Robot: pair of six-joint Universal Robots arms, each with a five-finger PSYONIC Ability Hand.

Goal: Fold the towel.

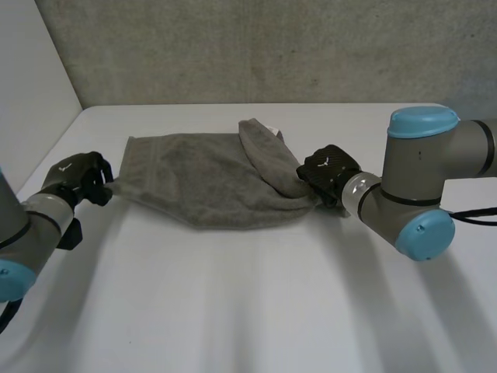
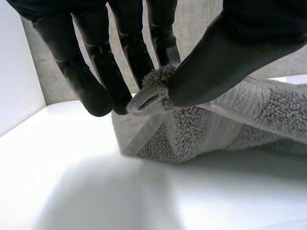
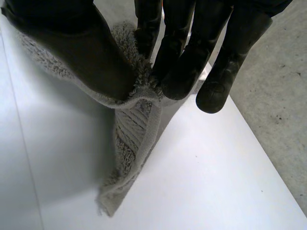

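Note:
A grey towel (image 1: 203,183) lies stretched across the middle of the white table (image 1: 248,311), sagging in a broad curve toward the front. My left hand (image 1: 81,177) pinches its left corner; in the left wrist view the thumb (image 2: 216,57) presses the towel's corner (image 2: 151,93) against the fingers (image 2: 103,72). My right hand (image 1: 328,172) is shut on the right end, where the cloth bunches into a thick roll (image 1: 268,155). In the right wrist view the thumb (image 3: 86,57) and fingers (image 3: 184,62) clamp the towel's edge (image 3: 132,129), the rest hanging down onto the table.
A rough grey wall (image 1: 256,47) runs behind the table's far edge. A pale panel (image 1: 31,78) stands at the left side. Bare tabletop stretches in front of the towel.

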